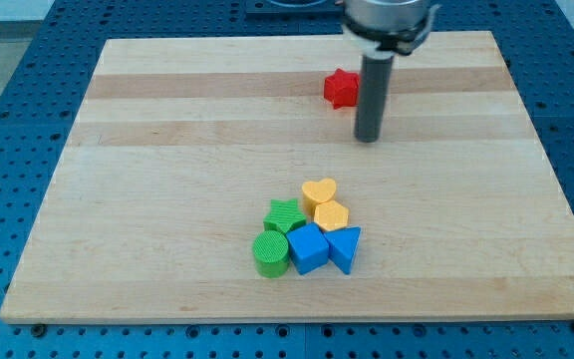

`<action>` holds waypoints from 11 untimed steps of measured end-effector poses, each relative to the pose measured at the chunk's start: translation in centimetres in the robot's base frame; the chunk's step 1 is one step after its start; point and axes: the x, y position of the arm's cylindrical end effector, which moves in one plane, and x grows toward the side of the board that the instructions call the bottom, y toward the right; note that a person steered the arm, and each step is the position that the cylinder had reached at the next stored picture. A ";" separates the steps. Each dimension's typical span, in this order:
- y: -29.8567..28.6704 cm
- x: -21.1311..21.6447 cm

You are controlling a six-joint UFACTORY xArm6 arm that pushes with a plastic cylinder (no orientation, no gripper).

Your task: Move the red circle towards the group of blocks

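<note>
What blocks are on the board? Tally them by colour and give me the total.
Red: 1, a star-like block just left of my tip
Yellow: 2, heart and hexagon
Green: 2, star and cylinder
Blue: 2, cube-like block and triangle
Total: 7

No readable text anywhere.

Neither the wooden tabletop [167,199], the coloured blocks, nor the dark rod carries any legible letters, labels, brands, numbers or signs in this camera view.
</note>
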 end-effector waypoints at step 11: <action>-6.5 -5.0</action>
